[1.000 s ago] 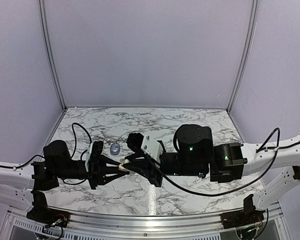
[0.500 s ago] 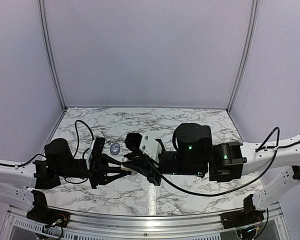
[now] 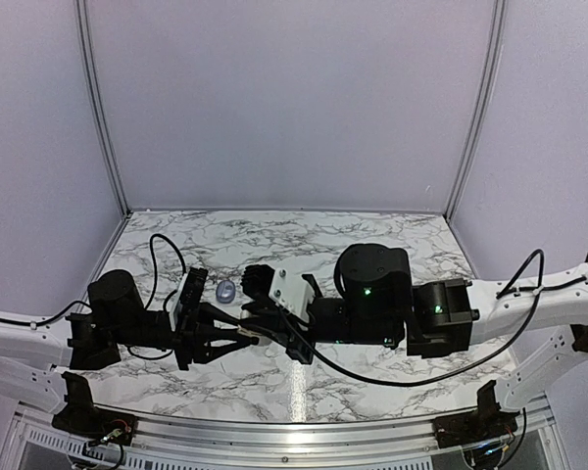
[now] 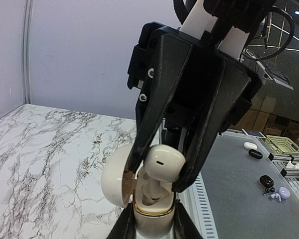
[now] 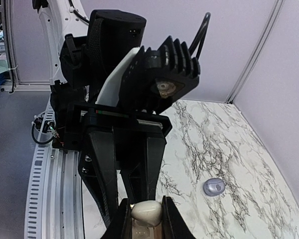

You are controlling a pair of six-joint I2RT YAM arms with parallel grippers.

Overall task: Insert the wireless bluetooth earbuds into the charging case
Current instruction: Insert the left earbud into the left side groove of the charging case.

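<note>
The right end effector [image 5: 146,219] pinches a cream earbud [image 4: 162,163] narrowly, holding it at the mouth of the open charging case [image 4: 150,220], which the left end effector [image 4: 152,228] clamps by its base. Both meet above the marbled bench [image 3: 392,245], a small bluish oval [image 3: 225,291] lying just beyond them.

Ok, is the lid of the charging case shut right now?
No, the charging case lid hangs open to the side, with an earbud above its opening.

The cream, gold-rimmed charging case [image 4: 152,219] stands upright, raised in the scene's near middle, its lid hinged open toward the far side, a glossy cream earbud [image 4: 162,164] lying crosswise at its mouth.
</note>
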